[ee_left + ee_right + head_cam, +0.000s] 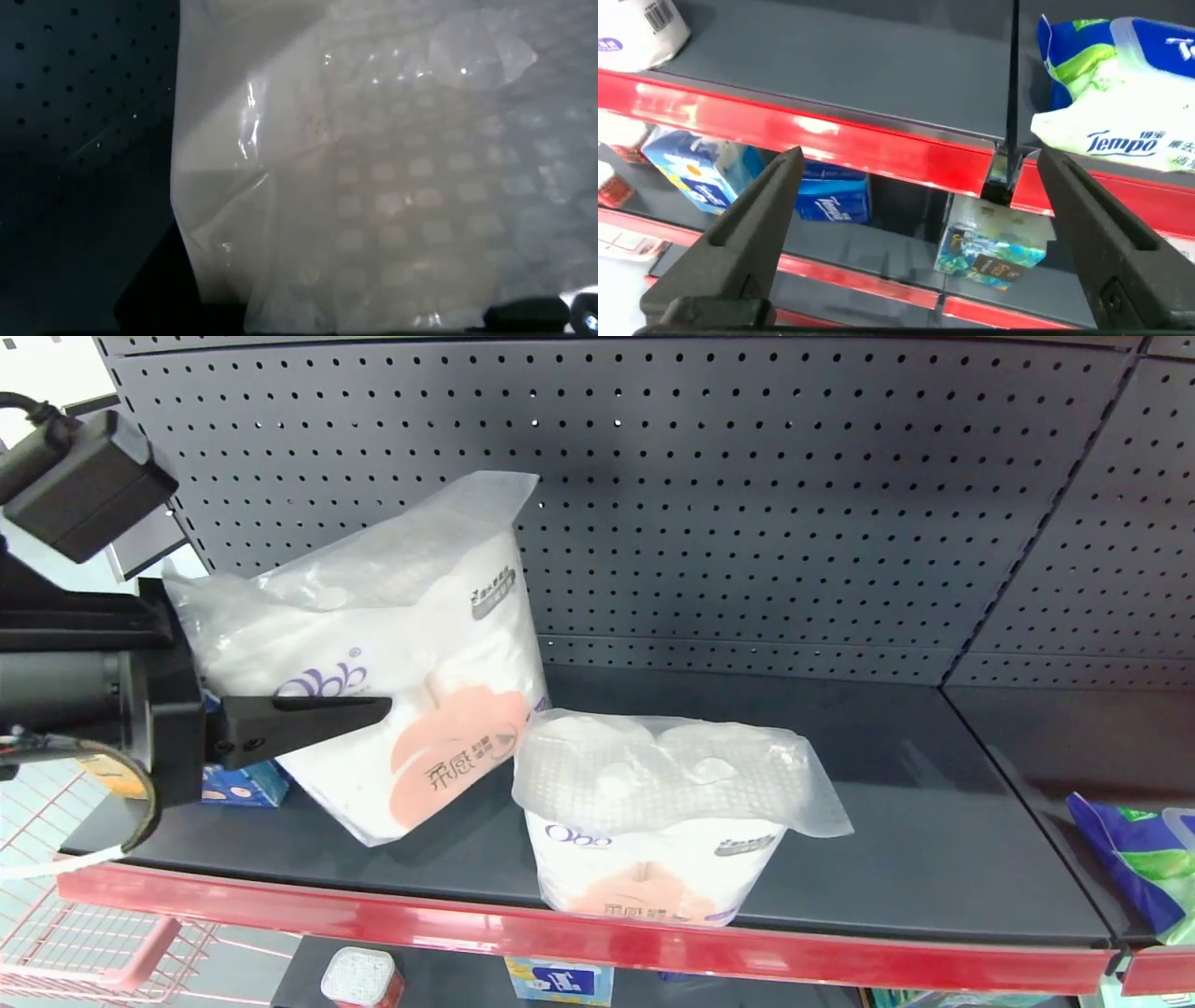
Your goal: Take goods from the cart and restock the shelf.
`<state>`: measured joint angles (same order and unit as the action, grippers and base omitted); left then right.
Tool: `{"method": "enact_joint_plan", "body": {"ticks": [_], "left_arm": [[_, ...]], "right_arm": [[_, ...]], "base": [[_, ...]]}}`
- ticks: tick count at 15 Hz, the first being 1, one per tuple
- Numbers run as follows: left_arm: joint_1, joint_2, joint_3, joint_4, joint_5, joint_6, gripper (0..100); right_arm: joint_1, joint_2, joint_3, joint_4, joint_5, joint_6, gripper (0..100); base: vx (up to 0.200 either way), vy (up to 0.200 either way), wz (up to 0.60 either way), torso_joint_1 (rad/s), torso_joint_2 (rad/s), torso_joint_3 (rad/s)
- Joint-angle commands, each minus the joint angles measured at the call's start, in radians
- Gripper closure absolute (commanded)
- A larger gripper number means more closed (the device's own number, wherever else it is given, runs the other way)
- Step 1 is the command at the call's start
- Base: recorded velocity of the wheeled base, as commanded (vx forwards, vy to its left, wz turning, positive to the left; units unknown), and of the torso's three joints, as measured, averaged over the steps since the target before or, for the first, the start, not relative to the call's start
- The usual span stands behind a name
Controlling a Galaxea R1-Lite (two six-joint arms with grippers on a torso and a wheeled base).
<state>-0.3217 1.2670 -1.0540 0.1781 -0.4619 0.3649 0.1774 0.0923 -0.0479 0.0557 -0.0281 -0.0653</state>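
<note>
The tilted tissue pack point(411, 616) sits clamped within the left end effector point(373, 705).

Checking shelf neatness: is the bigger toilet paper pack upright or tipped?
Tipped: the bigger pack slants, held above the shelf; the smaller pack stands flat.

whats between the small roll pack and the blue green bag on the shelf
Bare shelf, crossed by the seam between two shelf sections, seen in the head view. The pack and the bag stand apart.
</note>
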Motion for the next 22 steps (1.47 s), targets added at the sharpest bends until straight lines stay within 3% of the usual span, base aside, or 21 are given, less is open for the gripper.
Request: {"method": "enact_joint_plan", "body": {"ticks": [1, 5, 7, 9, 12, 14, 19, 22], "left_arm": [[0.013, 0.068, -0.009, -0.038, -0.001, 0.008, 100], [0.062, 0.135, -0.02, -0.111, -0.044, 0.016, 100], [0.066, 0.196, -0.049, -0.149, -0.107, 0.023, 100], [0.069, 0.249, -0.093, -0.15, -0.175, 0.074, 100], [0.096, 0.353, -0.173, -0.15, -0.231, 0.21, 100], [0.107, 0.402, -0.211, -0.15, -0.25, 0.253, 100], [0.085, 0.492, -0.294, -0.149, -0.279, 0.263, 100], [0.064, 0.512, -0.296, -0.141, -0.302, 0.263, 100]], "right_arm": [[0.0, 0.006, 0.002, -0.001, 0.002, -0.051, 0], [-0.001, 0.006, 0.002, -0.001, -0.007, -0.013, 0], [0.0, 0.006, 0.002, -0.002, -0.007, -0.01, 0], [0.0, 0.006, 0.002, -0.001, -0.007, -0.013, 0], [0.0, 0.006, 0.002, -0.001, -0.006, -0.013, 0], [0.0, 0.006, 0.002, -0.001, -0.006, -0.018, 0], [0.0, 0.006, 0.002, -0.001, -0.006, -0.019, 0], [0.0, 0.006, 0.002, -0.001, -0.006, -0.019, 0]], "base": [[0.0, 0.0, 0.0, 0.0, 0.0, 0.0], [0.0, 0.0, 0.0, 0.0, 0.0, 0.0], [0.0, 0.0, 0.0, 0.0, 0.0, 0.0], [0.0, 0.0, 0.0, 0.0, 0.0, 0.0], [0.0, 0.0, 0.0, 0.0, 0.0, 0.0], [0.0, 0.0, 0.0, 0.0, 0.0, 0.0], [0.0, 0.0, 0.0, 0.0, 0.0, 0.0], [0.0, 0.0, 0.0, 0.0, 0.0, 0.0]]}}
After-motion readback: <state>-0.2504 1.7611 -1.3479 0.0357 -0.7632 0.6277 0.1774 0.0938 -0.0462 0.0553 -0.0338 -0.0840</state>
